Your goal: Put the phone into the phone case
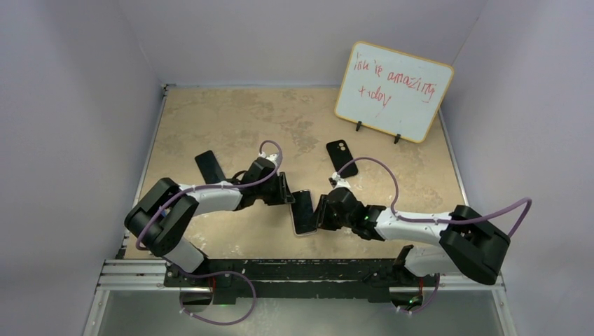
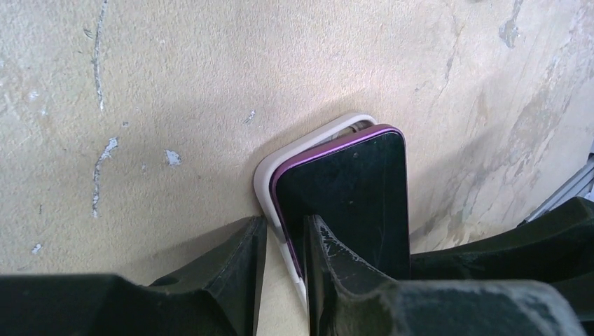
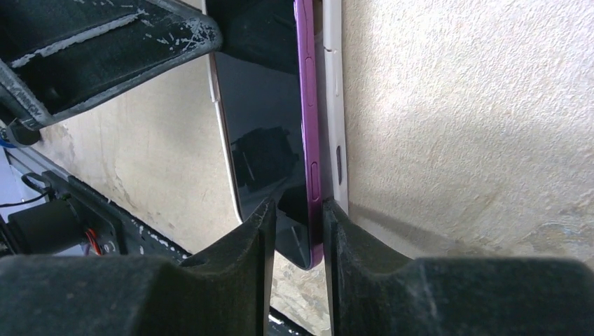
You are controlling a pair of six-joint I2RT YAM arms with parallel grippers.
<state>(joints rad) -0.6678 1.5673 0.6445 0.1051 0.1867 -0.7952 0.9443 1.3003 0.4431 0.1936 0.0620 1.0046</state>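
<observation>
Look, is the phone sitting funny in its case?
Yes. The purple phone sits askew in the white case: its long side rides above the case wall, not snapped in. The left gripper and right gripper are partly open around its edges.

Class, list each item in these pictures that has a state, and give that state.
phone: screen up, not fully seated
phone case: lying under phone
left hand: partly open around phone case edge
right hand: partly open around phone
whiteboard: propped upright, written on
black item: lying flat, camera side up
</observation>
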